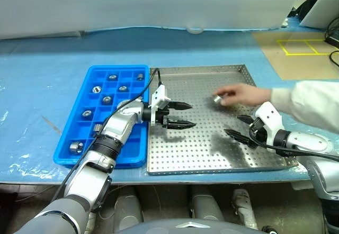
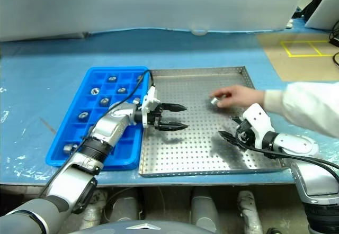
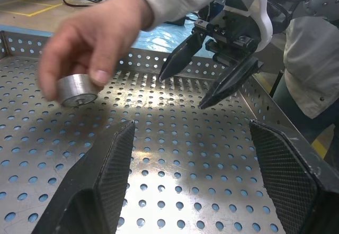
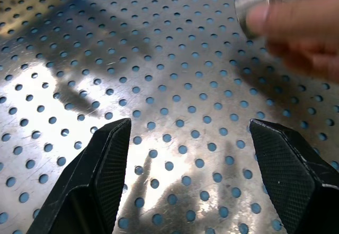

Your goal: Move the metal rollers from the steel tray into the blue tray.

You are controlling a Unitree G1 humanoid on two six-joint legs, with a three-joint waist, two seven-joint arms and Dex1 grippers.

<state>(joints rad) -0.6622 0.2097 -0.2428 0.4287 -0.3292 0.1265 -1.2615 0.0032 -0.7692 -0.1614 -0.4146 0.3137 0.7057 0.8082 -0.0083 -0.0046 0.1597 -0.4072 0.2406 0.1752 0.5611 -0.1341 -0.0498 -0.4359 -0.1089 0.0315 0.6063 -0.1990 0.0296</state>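
Both claws are seen spread apart and empty over the steel tray (image 1: 201,154). At the tray's left edge, the left gripper (image 1: 184,115) is held level, its black fingers aimed across the perforated floor. Near the right rim, the right gripper (image 1: 238,126) is angled down toward the floor, fingers wide.

Between them, a person's hand (image 1: 241,93) in a white sleeve is seen pinching one metal roller (image 1: 217,99) just above the tray floor. In the left wrist view, that roller (image 3: 77,89) is shown as a short, squat silver cylinder with a brushed flat face and a small centre mark.

More rollers are found in the blue tray (image 1: 85,88), which lies touching the steel tray's left side. One shiny ring-like piece is placed per compartment, among them a roller (image 1: 113,77) near the far end and another (image 1: 76,147) at the near corner.
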